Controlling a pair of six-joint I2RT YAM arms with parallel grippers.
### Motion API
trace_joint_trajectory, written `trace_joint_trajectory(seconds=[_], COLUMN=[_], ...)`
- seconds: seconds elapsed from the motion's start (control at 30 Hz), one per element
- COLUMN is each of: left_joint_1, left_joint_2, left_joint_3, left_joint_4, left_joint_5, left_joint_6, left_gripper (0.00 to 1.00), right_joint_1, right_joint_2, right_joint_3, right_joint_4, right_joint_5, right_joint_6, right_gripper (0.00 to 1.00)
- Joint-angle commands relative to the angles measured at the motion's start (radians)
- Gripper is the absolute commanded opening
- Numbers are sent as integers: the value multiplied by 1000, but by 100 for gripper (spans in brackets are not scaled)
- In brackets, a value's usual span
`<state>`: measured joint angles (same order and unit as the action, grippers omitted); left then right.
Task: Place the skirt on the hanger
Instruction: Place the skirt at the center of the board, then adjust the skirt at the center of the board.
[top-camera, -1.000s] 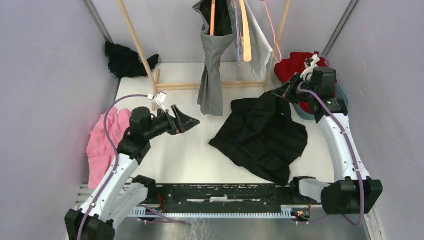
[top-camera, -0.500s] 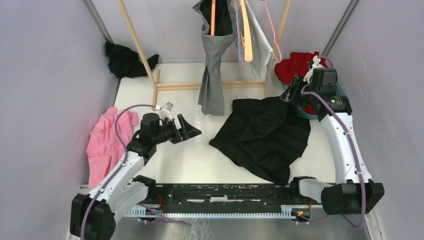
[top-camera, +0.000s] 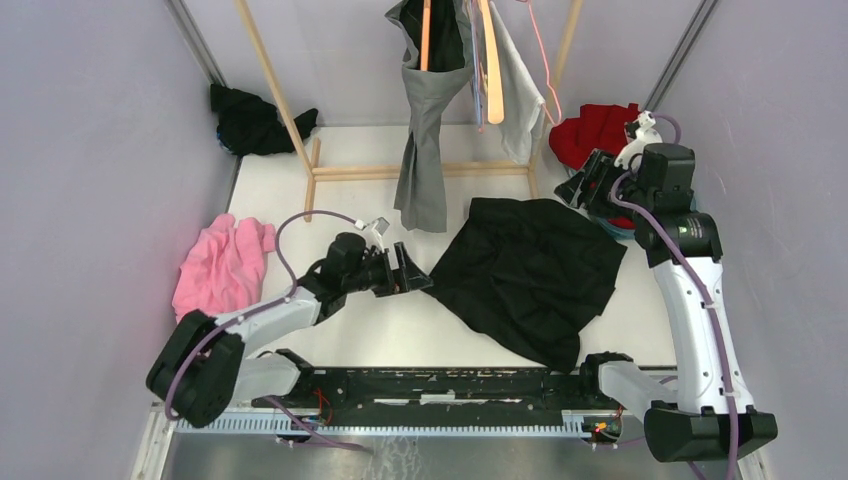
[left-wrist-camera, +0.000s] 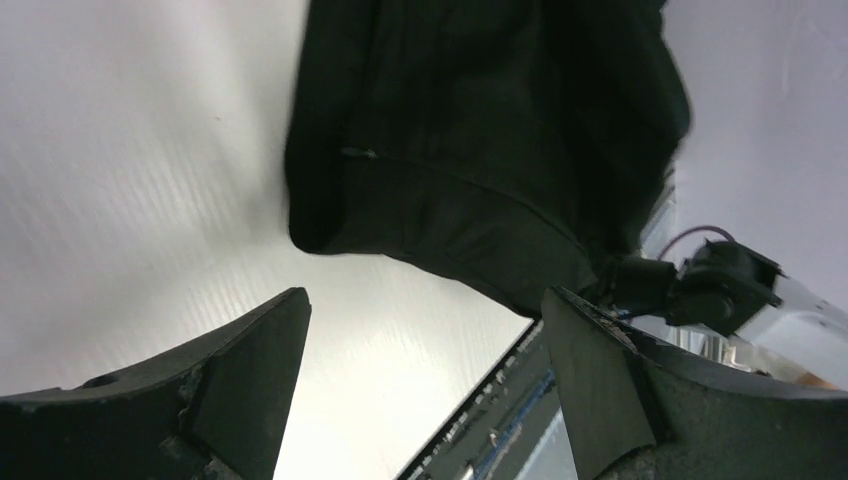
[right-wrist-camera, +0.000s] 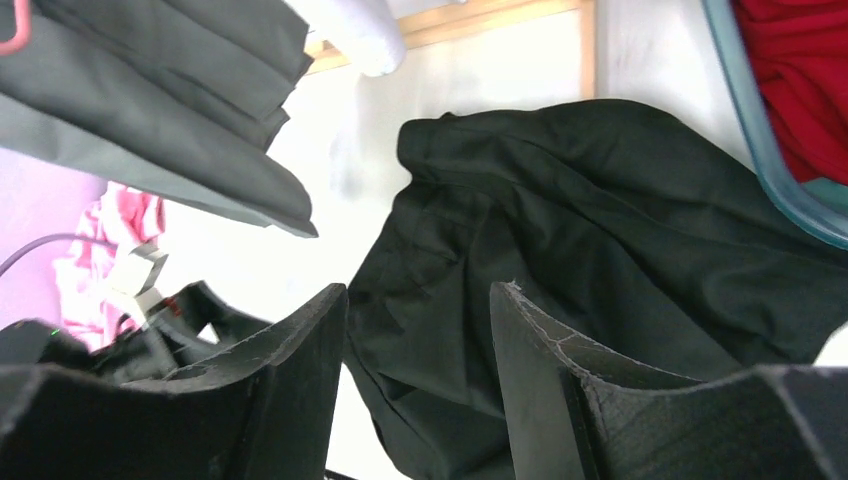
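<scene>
skirt (top-camera: 530, 270) lies on worktop (top-camera: 270, 190) | left claw (top-camera: 410, 278) spread, empty, just beside skirt's 9 o'clock edge | right claw (top-camera: 583, 186) spread, empty, at skirt's 1 o'clock

We have bare table (top-camera: 400, 320) left of and in front of the skirt (top-camera: 530, 270), a free pass for the left gripper (top-camera: 412, 278). Far edge crowded: hanging grey trousers (top-camera: 425, 150), rack rail (top-camera: 360, 172). Teal bin (right-wrist-camera: 768, 150) hems the right gripper (top-camera: 578, 188).
</scene>
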<state>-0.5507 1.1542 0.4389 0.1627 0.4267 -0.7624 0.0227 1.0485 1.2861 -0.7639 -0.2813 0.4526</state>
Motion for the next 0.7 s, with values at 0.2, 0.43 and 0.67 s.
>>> trace_joint_trajectory(seconds=[0.2, 0.43, 0.67], left_joint_1=[-30, -61, -105], left_joint_2=[174, 263, 347], left_joint_3=[47, 105, 145], left_joint_4=[246, 330, 289], left_joint_5=[-71, -34, -37], left_joint_6=[-28, -20, -18], left_gripper=[91, 89, 87], right_joint_1=[3, 5, 4], right_joint_2=[-30, -24, -22], right_joint_3=[-77, -106, -121], right_joint_4=[94, 136, 150], right_joint_5=[-140, -174, -190], right_joint_6=[22, 42, 44], right_gripper=[60, 59, 59])
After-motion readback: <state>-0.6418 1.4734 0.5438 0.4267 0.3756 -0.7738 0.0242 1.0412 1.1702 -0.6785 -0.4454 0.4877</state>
